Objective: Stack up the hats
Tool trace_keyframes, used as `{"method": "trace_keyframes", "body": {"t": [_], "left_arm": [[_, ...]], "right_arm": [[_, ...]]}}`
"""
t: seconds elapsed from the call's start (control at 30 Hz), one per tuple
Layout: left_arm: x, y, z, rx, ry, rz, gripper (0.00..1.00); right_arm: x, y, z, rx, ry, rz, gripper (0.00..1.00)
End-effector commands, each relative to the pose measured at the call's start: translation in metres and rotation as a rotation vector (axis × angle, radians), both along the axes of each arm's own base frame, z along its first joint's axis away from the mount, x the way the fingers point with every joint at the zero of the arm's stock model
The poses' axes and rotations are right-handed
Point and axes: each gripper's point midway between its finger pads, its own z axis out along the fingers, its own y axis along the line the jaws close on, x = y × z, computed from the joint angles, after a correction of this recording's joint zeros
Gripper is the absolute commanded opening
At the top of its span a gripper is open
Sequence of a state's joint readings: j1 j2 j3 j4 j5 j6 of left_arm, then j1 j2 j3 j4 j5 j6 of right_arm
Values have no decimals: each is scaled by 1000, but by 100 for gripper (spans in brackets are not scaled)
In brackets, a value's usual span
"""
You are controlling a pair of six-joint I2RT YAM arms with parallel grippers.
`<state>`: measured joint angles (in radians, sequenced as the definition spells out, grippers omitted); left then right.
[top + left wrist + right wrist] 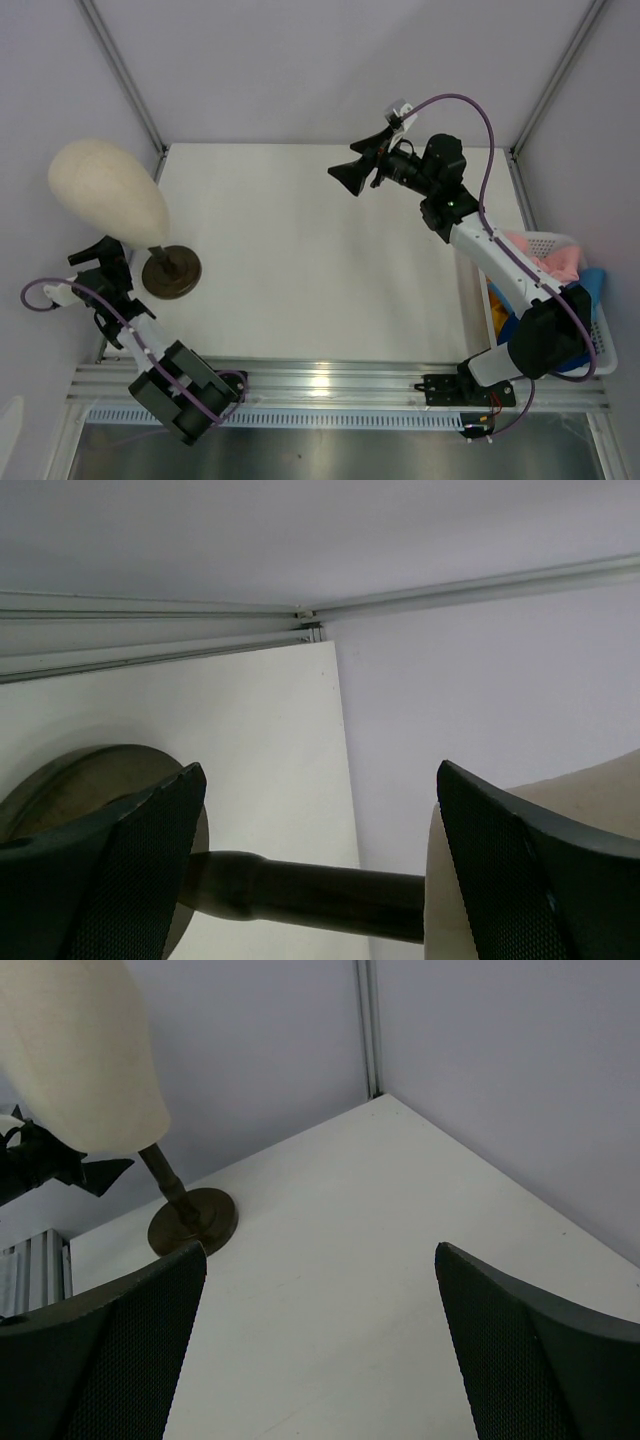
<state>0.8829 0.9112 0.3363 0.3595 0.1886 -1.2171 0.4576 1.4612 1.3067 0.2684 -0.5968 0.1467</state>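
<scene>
1. White tabletop, pale walls.
2. Left gripper gaping, empty, beside the dark stem of the cream egg-shaped head form.
3. Right gripper gaping, empty too; soft fabric hats piled in a white basket well to the right of it.

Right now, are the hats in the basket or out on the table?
In the basket: pink and blue hats bunch inside it, and none lie on the table.

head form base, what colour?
Dark brown base, clearest in the top external view.

Cream head form — white basket.
</scene>
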Motion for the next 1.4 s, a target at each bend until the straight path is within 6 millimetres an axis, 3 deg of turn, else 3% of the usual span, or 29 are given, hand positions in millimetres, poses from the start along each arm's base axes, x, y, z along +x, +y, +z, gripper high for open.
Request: {"method": "trace_keyframes", "body": {"t": [0.0, 0.1, 0.23, 0.53, 0.6, 0.7, 0.8, 0.93, 1.07, 1.23, 1.37], "left_arm": [[19, -8, 33, 175, -33, -157, 99], [29, -13, 41, 231, -50, -233, 99], [51, -14, 25, 213, -75, -355, 100], [85, -35, 24, 285, -136, -543, 97], [97, -47, 15, 281, -100, -598, 97], [118, -60, 30, 335, -119, -679, 97], [136, -75, 30, 332, -135, -779, 98], [153, -94, 16, 294, -143, -865, 97], [168, -132, 5, 263, -158, -962, 98], [185, -159, 4, 247, -181, -1039, 98], [199, -194, 0, 234, -184, -1133, 98]], "right_arm": [[-4, 5, 8, 19, -35, 26, 100], [-4, 5, 4, 16, -24, 28, 99], [-4, 6, 2, 23, -22, 35, 100], [-2, 4, -6, 25, 15, 11, 99], [-4, 4, -8, 25, 22, 13, 99], [-6, 2, -12, 15, 28, 7, 99], [-4, -3, -13, 4, 24, -24, 99], [-4, -7, -14, -3, 20, -46, 99], [-5, -9, -17, 0, 32, -61, 99], [-7, -20, -17, -16, 38, -113, 99], [-10, -30, -25, -17, 43, -163, 99]]}}
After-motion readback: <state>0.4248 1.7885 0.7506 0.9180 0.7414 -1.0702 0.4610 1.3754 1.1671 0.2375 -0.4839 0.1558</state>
